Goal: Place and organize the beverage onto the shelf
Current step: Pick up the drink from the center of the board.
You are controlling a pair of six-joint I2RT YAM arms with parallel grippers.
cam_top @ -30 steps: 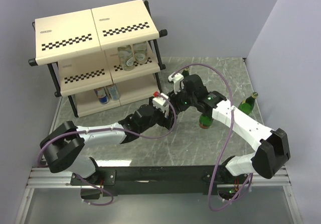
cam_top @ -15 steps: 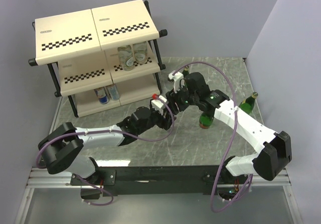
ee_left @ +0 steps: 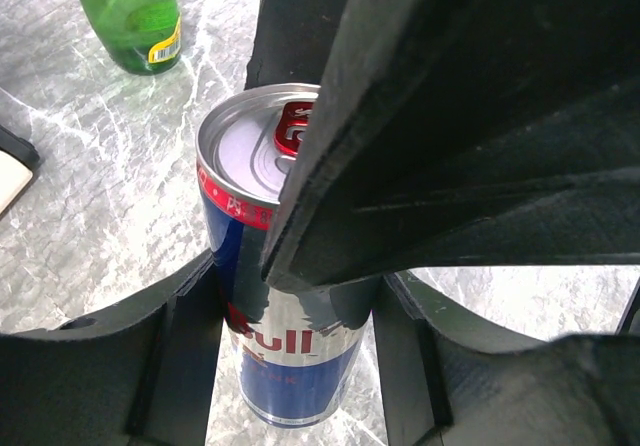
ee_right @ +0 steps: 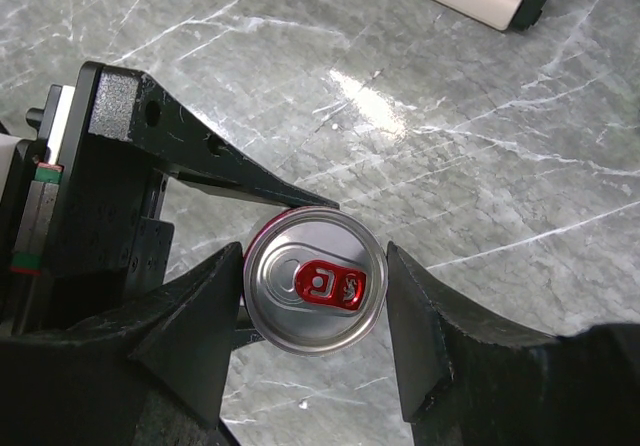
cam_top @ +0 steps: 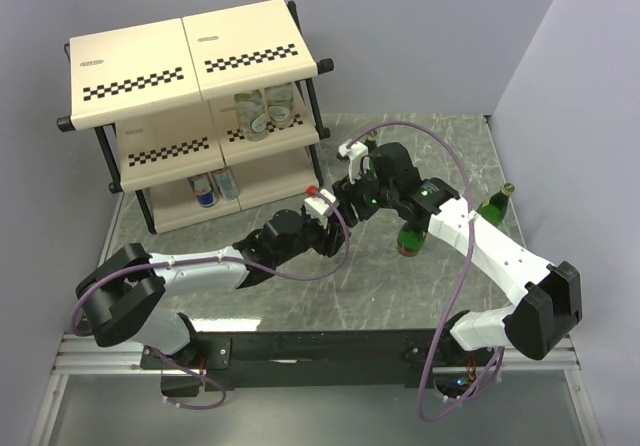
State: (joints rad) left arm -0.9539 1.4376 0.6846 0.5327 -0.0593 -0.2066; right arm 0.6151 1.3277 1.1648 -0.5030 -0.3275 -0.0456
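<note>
The shelf [cam_top: 150,71] is located at the far left. Two slim cans [cam_top: 213,188] are stowed on its lowest tier and the two clear bottles [cam_top: 265,113] on the right half of its middle tier.

To the right of the shelf's lower front corner, the left gripper [ee_left: 290,301] has been brought in under the right arm. Over the last second its jaws have been narrowed from wide to a close fit. In the left wrist view they are seen on either side of the lower body of the remaining can [ee_left: 268,266]. Whether firm contact has been made cannot be told.

The can is kept upright over the middle of the table [cam_top: 250,306], between the two grippers. Its upper part is clamped by the right gripper [ee_right: 315,311], whose jaws are set against opposite sides of the rim. This grip has not been altered.

Further right, three green bottles are left standing on the table: one behind the right gripper [cam_top: 368,146], one beside the right forearm [cam_top: 410,238] and one near the right wall [cam_top: 495,204].

A handover from right to left is judged to be in progress. The right jaws should be released only once the left grip is confirmed. The can may then be carried to the lowest tier, beside the other two cans.
</note>
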